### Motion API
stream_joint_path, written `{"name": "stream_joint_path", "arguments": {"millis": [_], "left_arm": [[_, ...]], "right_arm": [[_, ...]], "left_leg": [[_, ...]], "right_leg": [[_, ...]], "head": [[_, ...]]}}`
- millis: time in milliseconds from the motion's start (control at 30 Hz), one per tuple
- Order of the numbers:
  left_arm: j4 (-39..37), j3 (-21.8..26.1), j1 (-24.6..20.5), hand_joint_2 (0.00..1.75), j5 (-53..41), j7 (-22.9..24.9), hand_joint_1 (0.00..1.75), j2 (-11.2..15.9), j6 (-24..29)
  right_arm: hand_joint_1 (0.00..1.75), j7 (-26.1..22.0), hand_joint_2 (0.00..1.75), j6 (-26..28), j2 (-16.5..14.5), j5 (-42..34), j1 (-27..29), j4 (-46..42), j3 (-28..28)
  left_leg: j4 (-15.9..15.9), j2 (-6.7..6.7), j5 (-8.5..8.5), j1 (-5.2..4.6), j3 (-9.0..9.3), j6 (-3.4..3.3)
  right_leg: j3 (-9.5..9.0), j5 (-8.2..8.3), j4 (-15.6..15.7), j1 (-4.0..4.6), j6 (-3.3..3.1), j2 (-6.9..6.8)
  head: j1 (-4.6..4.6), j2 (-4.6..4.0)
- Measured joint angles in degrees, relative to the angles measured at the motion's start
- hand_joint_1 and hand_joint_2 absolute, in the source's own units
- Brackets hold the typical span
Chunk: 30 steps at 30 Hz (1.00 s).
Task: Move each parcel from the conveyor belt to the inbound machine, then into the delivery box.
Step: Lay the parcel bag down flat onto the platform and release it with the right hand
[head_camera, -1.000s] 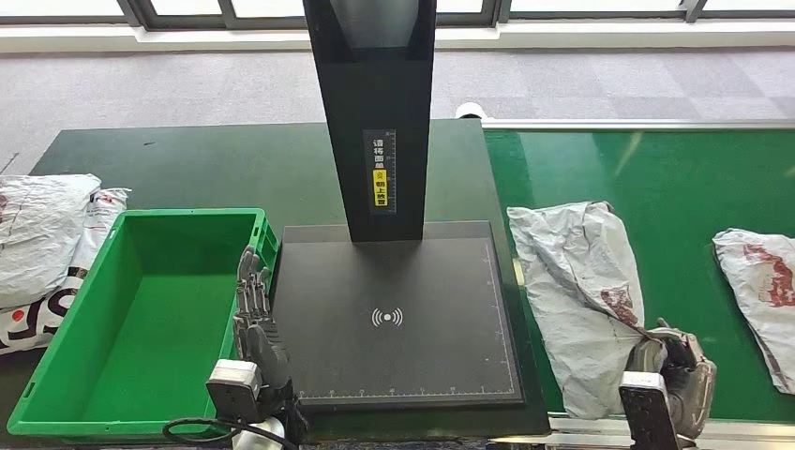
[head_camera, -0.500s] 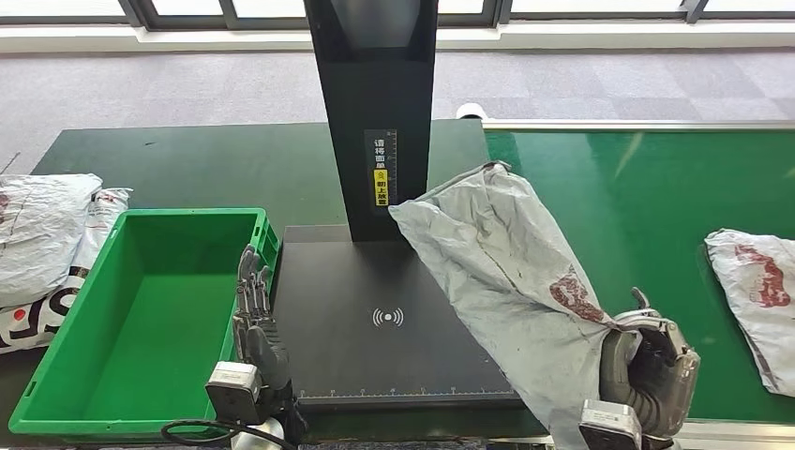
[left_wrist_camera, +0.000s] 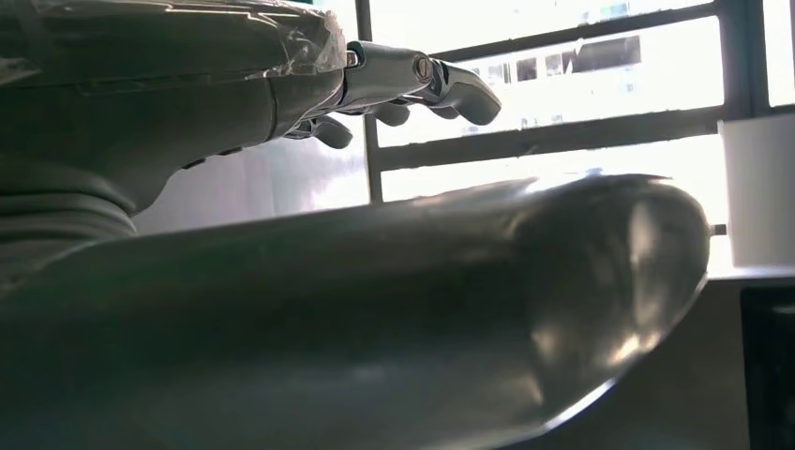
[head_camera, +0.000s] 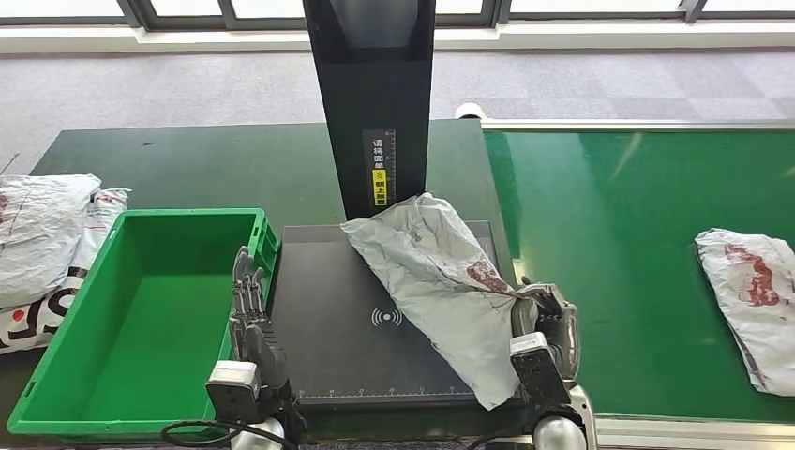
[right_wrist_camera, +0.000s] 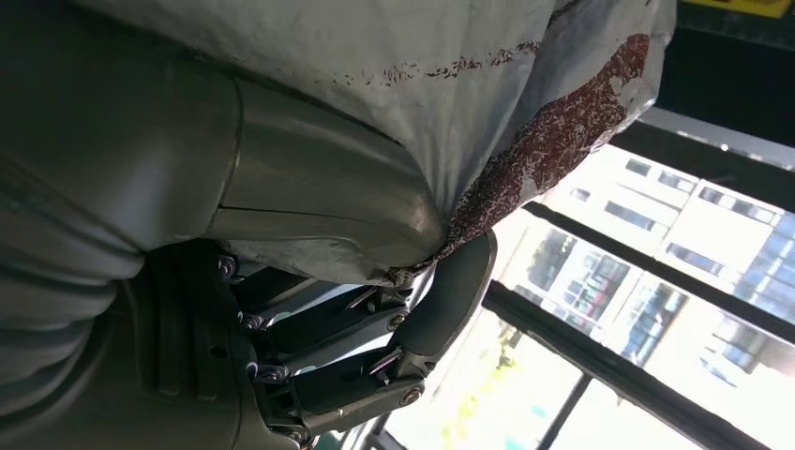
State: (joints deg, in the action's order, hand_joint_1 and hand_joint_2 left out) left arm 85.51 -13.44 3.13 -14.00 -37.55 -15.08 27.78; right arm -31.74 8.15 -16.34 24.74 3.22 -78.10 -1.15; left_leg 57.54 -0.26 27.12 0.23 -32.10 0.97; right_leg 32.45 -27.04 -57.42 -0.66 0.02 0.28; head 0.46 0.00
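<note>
A parcel is being gripped by the right hand over the machine's right edge, while the left hand is being held open beside the box rim.

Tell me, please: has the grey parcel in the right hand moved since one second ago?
Yes. The grey parcel went left, off the green conveyor belt, onto the black scanner platform, held by the right hand.

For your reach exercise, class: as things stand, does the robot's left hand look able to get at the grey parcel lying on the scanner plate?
Probably yes. The left hand hangs open at the black scanner plate's left edge, with bare plate between it and the grey parcel. The right hand grips the parcel's far side, away from that path.
</note>
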Motion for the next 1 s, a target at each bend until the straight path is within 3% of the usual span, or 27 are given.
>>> {"name": "stream_joint_path", "arguments": {"millis": [167, 300, 333, 667, 1000], "left_arm": [[0.3, 0.0, 0.1, 0.0, 3.2, 0.0, 0.0, 0.0, 7.1], [0.4, -0.2, 0.1, 0.0, 4.8, 0.0, 0.0, 0.0, 10.1], [0.4, -0.2, 0.1, 0.0, 5.0, 0.0, 0.0, 0.0, 10.2], [1.0, -0.4, 0.0, 0.0, 4.5, 0.0, 0.0, 0.0, 11.5], [1.7, -0.4, 0.1, 0.0, 4.5, 0.0, 0.0, 0.1, 11.4]], "right_arm": [[1.73, -1.4, 1.75, -1.4, 0.2, -1.9, -5.7, 12.9, 0.0], [0.06, -3.9, 1.75, -1.0, 0.7, -3.0, -9.3, 22.0, 0.0], [0.0, -4.2, 1.75, -1.1, 0.9, -3.2, -9.7, 23.4, -0.1], [0.0, -6.1, 1.75, -10.7, 1.0, -5.6, -8.3, 23.8, 0.0], [0.0, -5.8, 1.75, -12.1, 1.0, -5.7, -6.5, 21.1, 0.2]], "left_leg": [[0.0, 0.02, 0.0, 0.0, -0.01, 0.0], [0.0, -0.01, -0.02, 0.0, 0.0, 0.02], [0.0, -0.01, -0.02, 0.0, 0.0, 0.03], [0.0, 0.02, 0.0, 0.0, -0.01, 0.04], [0.0, 0.02, -0.01, 0.0, -0.01, 0.04]], "right_leg": [[0.04, 0.0, 0.0, 0.01, 0.0, 0.02], [0.03, 0.0, 0.0, 0.01, 0.0, 0.01], [0.03, 0.01, 0.0, 0.0, 0.0, 0.01], [0.08, 0.0, 0.0, 0.01, -0.01, 0.03], [0.07, 0.01, 0.0, 0.0, -0.01, 0.02]], "head": [[0.0, 0.0], [0.0, 0.0], [0.0, 0.0], [0.0, 0.0], [0.0, 0.0]]}}
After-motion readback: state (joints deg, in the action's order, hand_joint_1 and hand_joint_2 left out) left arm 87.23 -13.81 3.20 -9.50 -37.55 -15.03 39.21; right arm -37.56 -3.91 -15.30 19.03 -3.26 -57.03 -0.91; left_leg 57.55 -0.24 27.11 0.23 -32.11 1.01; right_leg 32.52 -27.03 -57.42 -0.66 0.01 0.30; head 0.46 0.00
